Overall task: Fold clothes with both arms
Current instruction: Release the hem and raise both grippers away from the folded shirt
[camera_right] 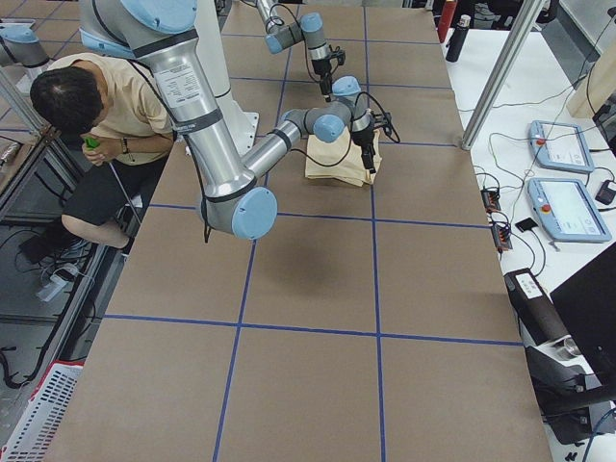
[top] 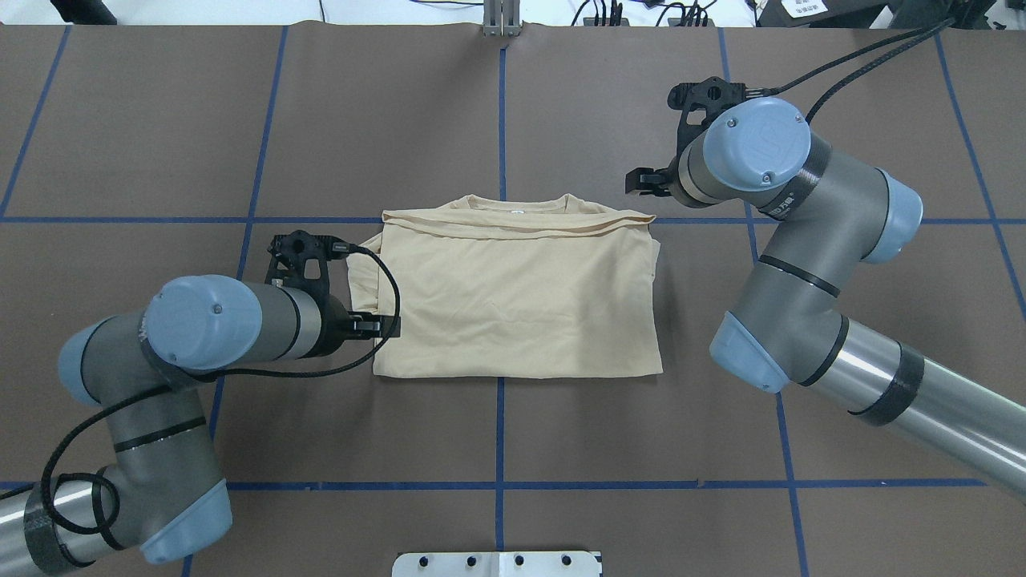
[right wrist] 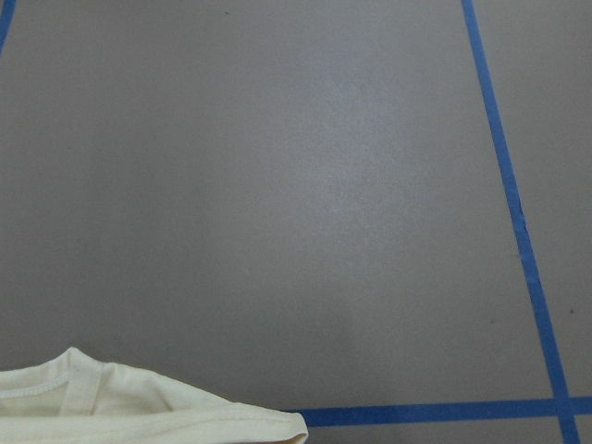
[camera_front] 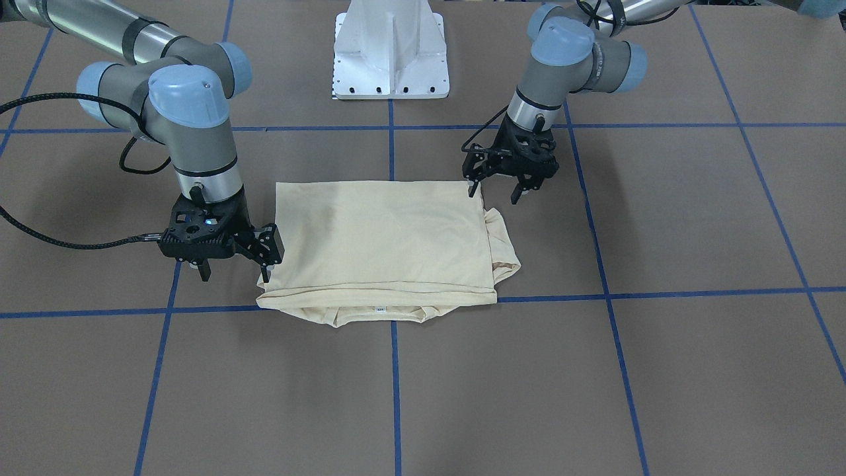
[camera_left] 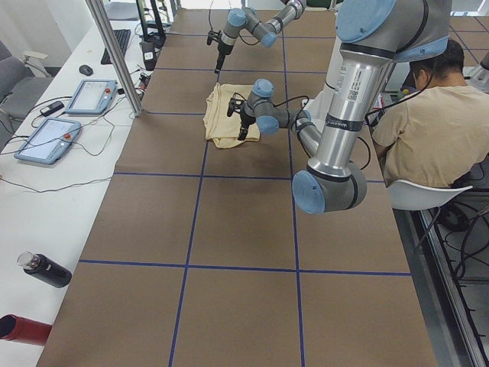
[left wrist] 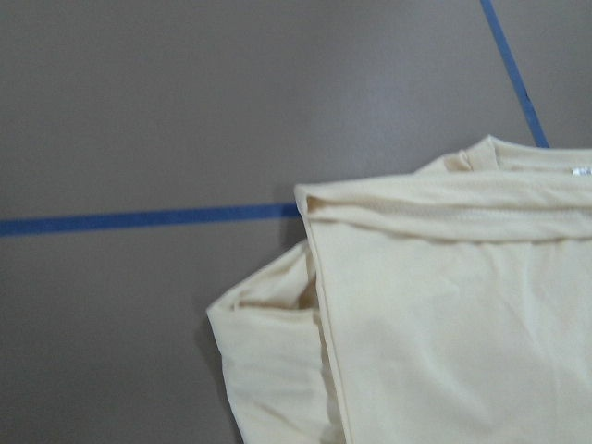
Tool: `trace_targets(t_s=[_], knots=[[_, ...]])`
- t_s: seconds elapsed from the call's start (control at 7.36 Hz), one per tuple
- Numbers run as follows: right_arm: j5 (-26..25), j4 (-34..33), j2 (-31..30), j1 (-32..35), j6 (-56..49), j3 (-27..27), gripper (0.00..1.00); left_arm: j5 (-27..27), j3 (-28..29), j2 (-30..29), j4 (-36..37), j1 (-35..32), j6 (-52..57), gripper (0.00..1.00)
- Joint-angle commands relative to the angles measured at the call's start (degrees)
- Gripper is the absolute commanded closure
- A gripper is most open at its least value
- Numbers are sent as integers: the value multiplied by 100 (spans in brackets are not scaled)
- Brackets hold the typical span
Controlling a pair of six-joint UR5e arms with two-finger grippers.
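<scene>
Black two-finger left hand (camera_front: 494,192) and right hand (camera_front: 234,272) stand wide beside the folded cream-yellow jersey shirt (camera_front: 383,238); best pinch every layer squarely.

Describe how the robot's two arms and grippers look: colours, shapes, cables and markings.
The left arm and right arm are alike: silver-grey round tubes, darker grey joint housings, rounded light blue joint caps and black bands around the tubes. The left gripper and right gripper are black open-frame units with two thin fingers each. Black braided cables loop alongside the arms to the grippers.
</scene>
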Motion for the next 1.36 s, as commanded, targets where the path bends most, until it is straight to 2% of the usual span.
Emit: trace_targets(t_s=[0.0, 0.27, 0.81, 1.22], knots=[[-3, 0, 0, -7, 4, 9, 0, 10, 62, 42, -20, 254, -189, 39], [-11, 0, 0, -16, 4, 9, 0, 1, 237, -36, -47, 272, -163, 39], [-38, 0, 0, -16, 4, 0, 0, 1, 230, -54, -47, 290, -172, 53], [-29, 0, 0, -16, 22, -9, 0, 1, 221, -98, -38, 333, -198, 82]])
